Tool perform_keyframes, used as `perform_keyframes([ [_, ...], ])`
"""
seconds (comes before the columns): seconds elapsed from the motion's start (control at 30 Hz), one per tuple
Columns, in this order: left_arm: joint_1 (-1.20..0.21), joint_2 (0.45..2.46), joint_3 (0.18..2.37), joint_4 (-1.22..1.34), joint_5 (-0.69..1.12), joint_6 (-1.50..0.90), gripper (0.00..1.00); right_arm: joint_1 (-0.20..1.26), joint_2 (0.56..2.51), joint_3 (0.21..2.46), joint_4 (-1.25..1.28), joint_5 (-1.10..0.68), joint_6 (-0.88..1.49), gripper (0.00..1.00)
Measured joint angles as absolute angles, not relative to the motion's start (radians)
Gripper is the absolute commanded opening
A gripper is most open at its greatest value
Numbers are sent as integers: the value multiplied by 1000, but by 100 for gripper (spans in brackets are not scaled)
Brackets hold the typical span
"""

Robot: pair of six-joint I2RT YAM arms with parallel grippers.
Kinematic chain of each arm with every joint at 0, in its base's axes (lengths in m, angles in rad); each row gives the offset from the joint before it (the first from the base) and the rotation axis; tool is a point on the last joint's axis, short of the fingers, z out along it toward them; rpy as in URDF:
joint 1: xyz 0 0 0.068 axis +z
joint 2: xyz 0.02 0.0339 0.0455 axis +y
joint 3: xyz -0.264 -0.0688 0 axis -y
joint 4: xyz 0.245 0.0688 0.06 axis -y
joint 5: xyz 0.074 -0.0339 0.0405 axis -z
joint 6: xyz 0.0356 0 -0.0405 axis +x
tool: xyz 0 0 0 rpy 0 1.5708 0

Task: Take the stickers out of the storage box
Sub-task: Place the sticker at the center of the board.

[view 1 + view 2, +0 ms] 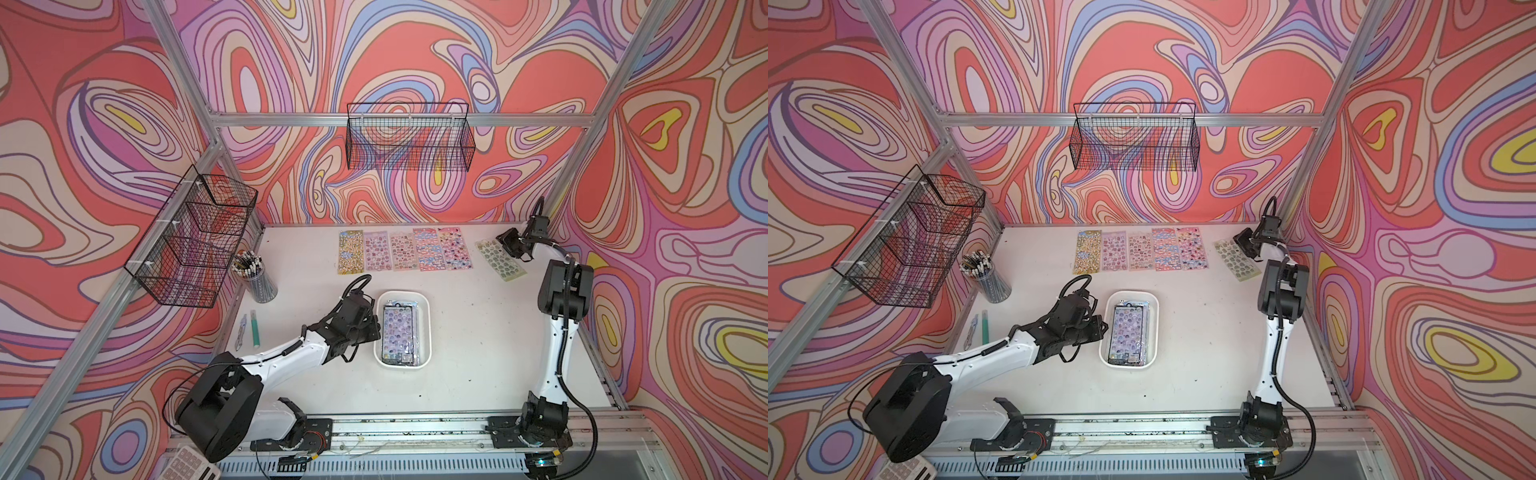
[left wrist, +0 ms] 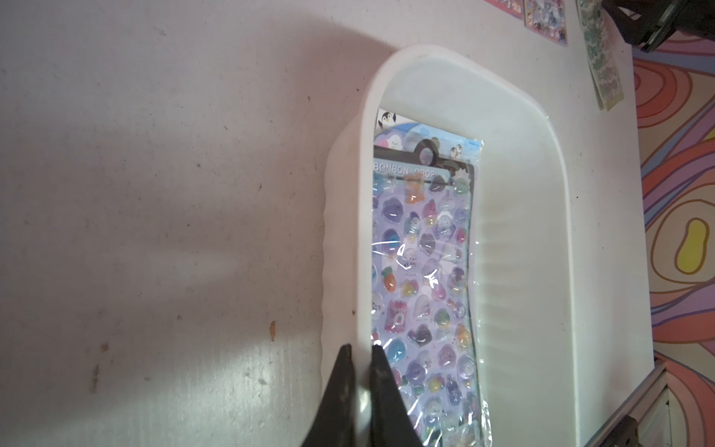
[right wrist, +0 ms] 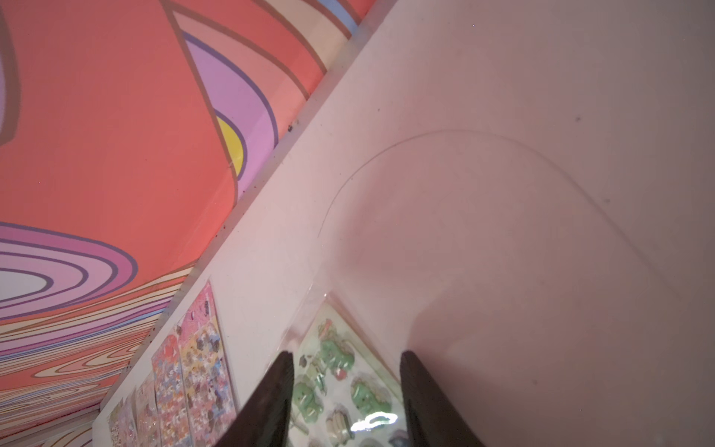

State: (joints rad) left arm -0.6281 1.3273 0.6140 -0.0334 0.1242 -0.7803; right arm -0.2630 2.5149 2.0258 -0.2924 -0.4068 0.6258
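Left arm: stretched low from the near left, wrist turned toward the box.
Left gripper: clamped on the left long wall of the storage box.
Storage box: set mid-table, long axis near-to-far.
Stickers: stacked lengthwise inside, lilac sheet uppermost, header end pointed far.
Right arm: reached to the far right corner.
Right gripper: jaws parted, nothing gripped, held over the yellow-green sheet, which is laid slantwise.
Row of five sheets: lined along the far edge, long axes near-to-far.

Cup of pencils on the white bench; a green pen and grey tool lie near it, a wire basket hangs above it
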Motion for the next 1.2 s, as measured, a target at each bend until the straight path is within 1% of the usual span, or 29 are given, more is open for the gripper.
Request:
perform_keyframes([
  [0.1, -628, 1330, 614, -32, 127, -781, 11, -265, 2505, 2022, -311, -401, 616, 49],
  [0.17, -628, 1330, 614, -29, 129, -781, 11, -271, 2471, 1977, -319, -392, 608, 50],
  [0.27, -628, 1328, 614, -25, 131, -781, 11, -285, 2379, 1858, -328, -383, 595, 51],
  [0.5, -628, 1303, 614, -25, 134, -781, 11, -358, 2075, 1511, -275, -392, 581, 53],
  [0.7, -628, 1277, 614, -25, 133, -774, 11, -411, 1916, 1303, -232, -405, 568, 56],
  [0.8, -628, 1271, 613, -25, 131, -771, 11, -415, 1887, 1251, -231, -413, 566, 56],
  [1.03, -628, 1255, 585, -23, 131, -777, 11, -413, 1888, 1209, -221, -429, 576, 57],
  [1.2, -628, 1254, 562, -19, 131, -788, 11, -413, 1922, 1210, -184, -448, 599, 54],
])
